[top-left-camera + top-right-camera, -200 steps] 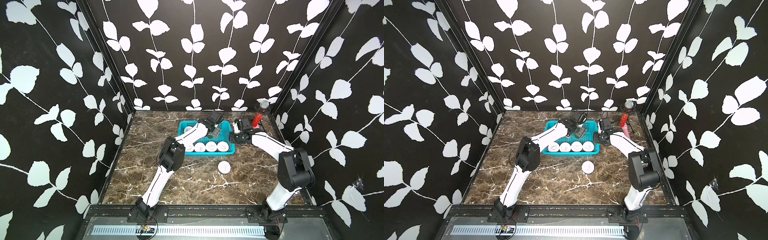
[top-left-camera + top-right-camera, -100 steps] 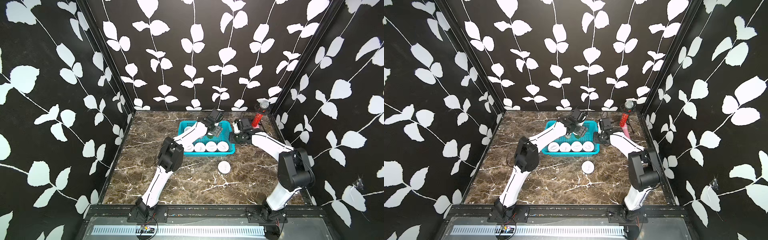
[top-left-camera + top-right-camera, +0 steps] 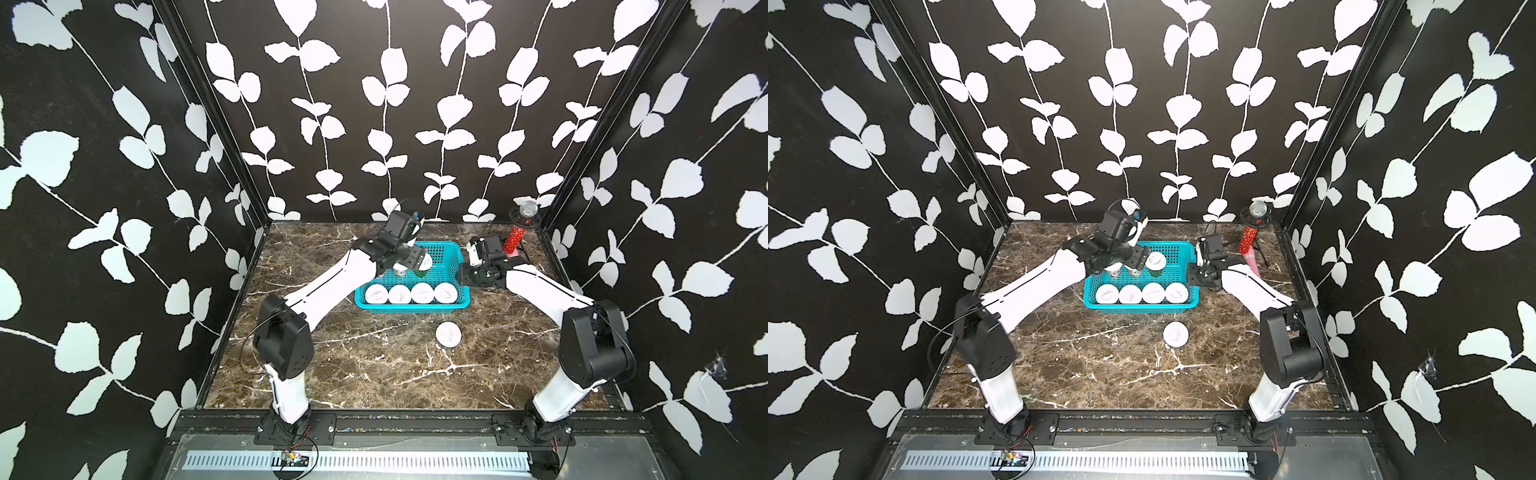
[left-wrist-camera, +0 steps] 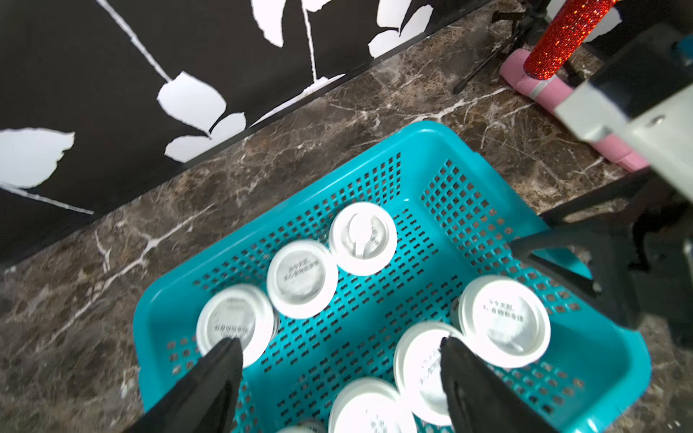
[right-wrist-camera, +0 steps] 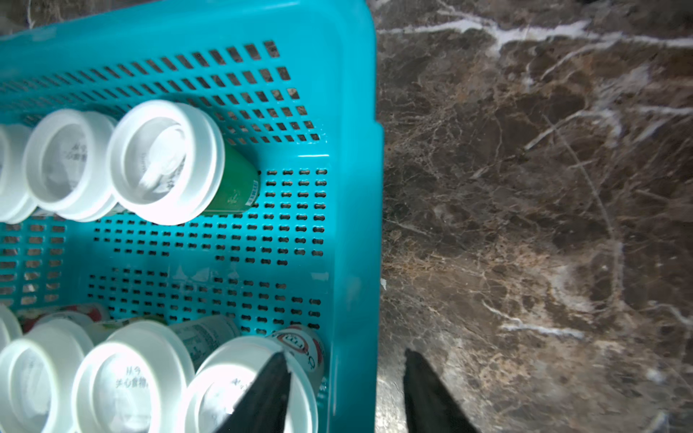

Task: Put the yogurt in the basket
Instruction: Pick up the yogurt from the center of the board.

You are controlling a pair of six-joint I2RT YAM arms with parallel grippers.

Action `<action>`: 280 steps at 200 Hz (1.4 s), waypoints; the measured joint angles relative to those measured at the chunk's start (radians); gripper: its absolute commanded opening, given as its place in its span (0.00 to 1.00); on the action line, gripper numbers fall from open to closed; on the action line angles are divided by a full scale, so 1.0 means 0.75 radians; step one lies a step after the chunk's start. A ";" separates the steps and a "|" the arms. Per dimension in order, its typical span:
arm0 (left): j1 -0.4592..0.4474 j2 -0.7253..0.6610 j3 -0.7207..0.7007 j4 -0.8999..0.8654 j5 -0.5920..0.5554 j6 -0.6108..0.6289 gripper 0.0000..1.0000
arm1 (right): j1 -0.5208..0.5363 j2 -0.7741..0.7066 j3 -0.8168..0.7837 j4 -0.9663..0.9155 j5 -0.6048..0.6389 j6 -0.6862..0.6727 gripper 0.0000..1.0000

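The turquoise basket (image 3: pixel 411 308) (image 3: pixel 1140 308) stands at the back middle of the marble table, holding several white-lidded yogurt cups. Four form its front row (image 3: pixel 422 292) and three its back row (image 4: pixel 302 279) (image 5: pixel 165 161). One more yogurt (image 3: pixel 448 335) (image 3: pixel 1175 334) stands alone on the table in front of the basket. My left gripper (image 4: pixel 339 345) (image 3: pixel 409 268) hovers open over the basket's inside, holding nothing. My right gripper (image 5: pixel 344 352) (image 3: pixel 464 277) is open astride the basket's right wall (image 5: pixel 356 187), one finger over a cup inside and one outside over the table.
A red glitter microphone (image 3: pixel 517 237) on a small stand, with a pink tube (image 4: pixel 543 88) at its foot, sits in the back right corner close behind my right wrist. Black leaf-patterned walls close in the table on three sides.
My right gripper's jaws have parted from shut on the basket's right rim to open around it. The left arm has moved to the left, and the cups have hardly moved.
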 measured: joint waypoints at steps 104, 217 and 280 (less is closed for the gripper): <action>0.188 -0.526 -0.580 0.044 0.067 -0.101 0.83 | 0.000 -0.277 -0.178 -0.039 0.006 -0.033 0.65; 0.246 -0.761 -0.805 0.029 0.051 -0.098 0.84 | 0.175 -0.605 -0.326 -0.195 0.015 -0.141 0.67; 0.247 -0.791 -0.833 0.029 0.026 -0.098 0.84 | 0.385 -0.660 -0.343 -0.311 0.087 -0.157 0.69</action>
